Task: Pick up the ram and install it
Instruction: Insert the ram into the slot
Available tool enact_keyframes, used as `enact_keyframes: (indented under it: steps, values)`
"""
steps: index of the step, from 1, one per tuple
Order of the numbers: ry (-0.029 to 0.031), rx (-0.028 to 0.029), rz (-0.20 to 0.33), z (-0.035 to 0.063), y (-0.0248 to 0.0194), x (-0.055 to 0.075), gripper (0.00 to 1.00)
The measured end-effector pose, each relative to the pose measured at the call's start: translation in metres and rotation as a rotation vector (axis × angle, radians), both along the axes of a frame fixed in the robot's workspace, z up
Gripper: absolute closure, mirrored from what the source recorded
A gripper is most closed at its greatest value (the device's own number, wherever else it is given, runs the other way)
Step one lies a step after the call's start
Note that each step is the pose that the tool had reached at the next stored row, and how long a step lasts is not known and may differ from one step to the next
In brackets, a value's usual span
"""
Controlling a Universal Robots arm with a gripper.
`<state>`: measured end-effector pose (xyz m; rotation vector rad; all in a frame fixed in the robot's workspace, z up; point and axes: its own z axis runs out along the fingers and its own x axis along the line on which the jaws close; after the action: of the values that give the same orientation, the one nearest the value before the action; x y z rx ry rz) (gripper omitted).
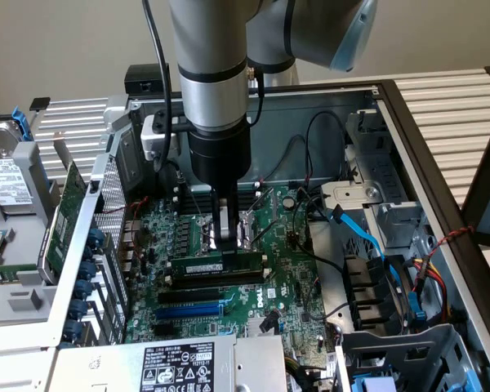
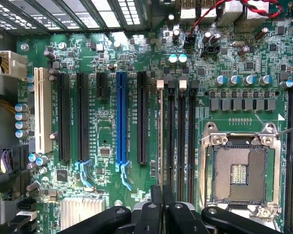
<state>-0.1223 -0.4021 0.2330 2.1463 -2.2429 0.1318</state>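
The ram [image 1: 220,266] is a long green stick with a white sticker. It stands on edge in the black memory slot farthest from the CPU socket [image 1: 247,227] on the motherboard [image 1: 286,269]. My gripper [image 1: 226,243] comes straight down onto the stick's top edge near its middle, and its two narrow fingers are shut on it. In the wrist view the ram [image 2: 160,141] shows edge-on as a thin line, running from a white end clip [image 2: 160,84] down into my gripper [image 2: 161,194]. Three empty black memory slots [image 2: 181,141] lie beside it.
The open CPU socket [image 2: 239,168] sits beyond the memory slots, and a blue expansion slot [image 2: 121,117] with black ones lies on the other side. In the exterior view, a blue cable [image 1: 367,237] and drive cage are at the right, a green expansion card [image 1: 61,220] at the left, and the power supply [image 1: 175,367] in front.
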Motion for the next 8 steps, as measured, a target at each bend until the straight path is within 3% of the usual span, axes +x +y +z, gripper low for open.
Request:
enact_keyframes:
  steps: [8]
  values:
    - [-0.0001,0.0001,0.000,-0.0001,-0.0003,-0.0006,0.88]
